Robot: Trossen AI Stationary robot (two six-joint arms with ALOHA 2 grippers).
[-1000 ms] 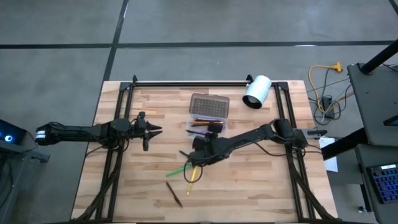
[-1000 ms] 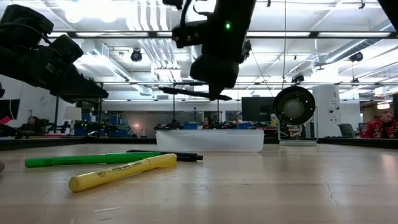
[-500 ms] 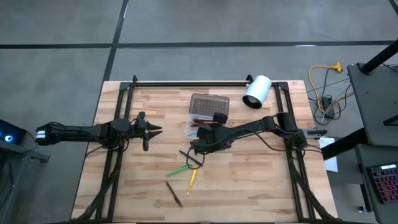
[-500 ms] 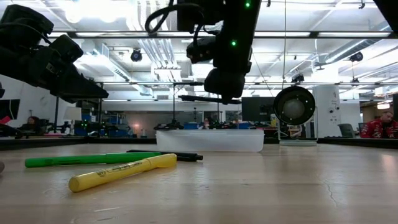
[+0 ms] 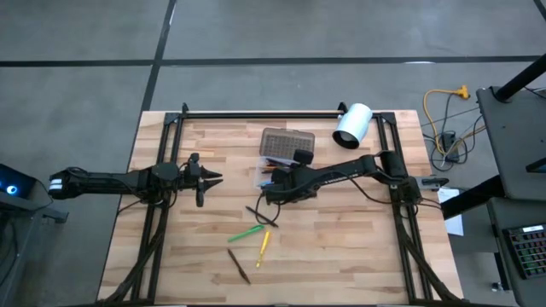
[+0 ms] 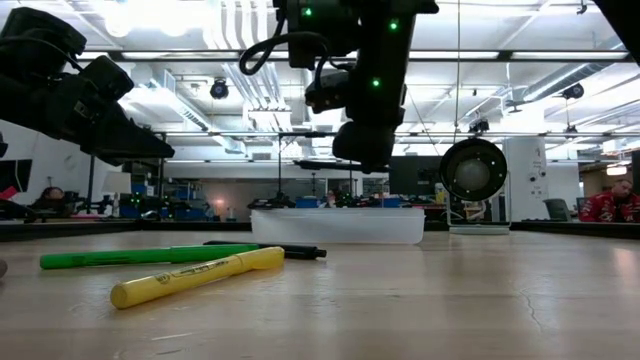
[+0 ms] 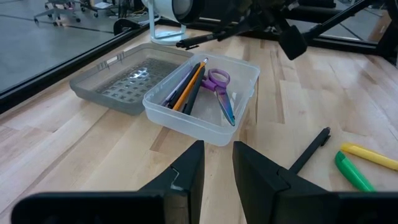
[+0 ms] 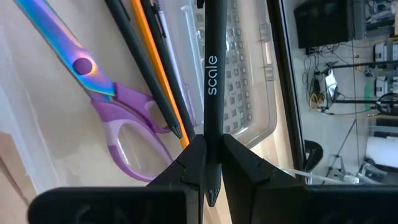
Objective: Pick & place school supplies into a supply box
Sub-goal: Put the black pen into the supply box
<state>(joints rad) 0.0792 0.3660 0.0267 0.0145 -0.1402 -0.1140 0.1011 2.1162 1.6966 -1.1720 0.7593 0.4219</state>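
My right gripper (image 5: 274, 189) hangs over the supply box (image 5: 275, 173), a clear case with its grey lid (image 5: 287, 145) lying open on the far side. It is shut on a black pen (image 7: 211, 35). Purple scissors (image 8: 124, 118), an orange pencil (image 8: 158, 74) and dark pencils lie in the box. A green marker (image 5: 247, 232), a yellow one (image 5: 263, 246), a brown pencil (image 5: 239, 266) and another black pen (image 5: 260, 216) lie flat on the table near the front. My left gripper (image 5: 209, 177) waits at the left, its fingers a narrow gap apart, holding nothing. My right gripper pinches the black pen between its two fingers near one end (image 8: 209, 142), whose tip pokes out behind the fingers. It comes slanting down from the table's right. The rest of the pen (image 6: 325, 163) sticks out ahead, about level and clear above the box.
A white cylinder (image 5: 352, 125) lies at the far right corner behind the box. Dark rails (image 5: 256, 113) frame the table's far, left and right sides. Bare wood lies on the near right (image 5: 341, 247).
My right gripper has carried the black pen from above the loose markers toward the table's far edge, until it hangs over the box. The pen has stayed about level. The things on the table have not moved.
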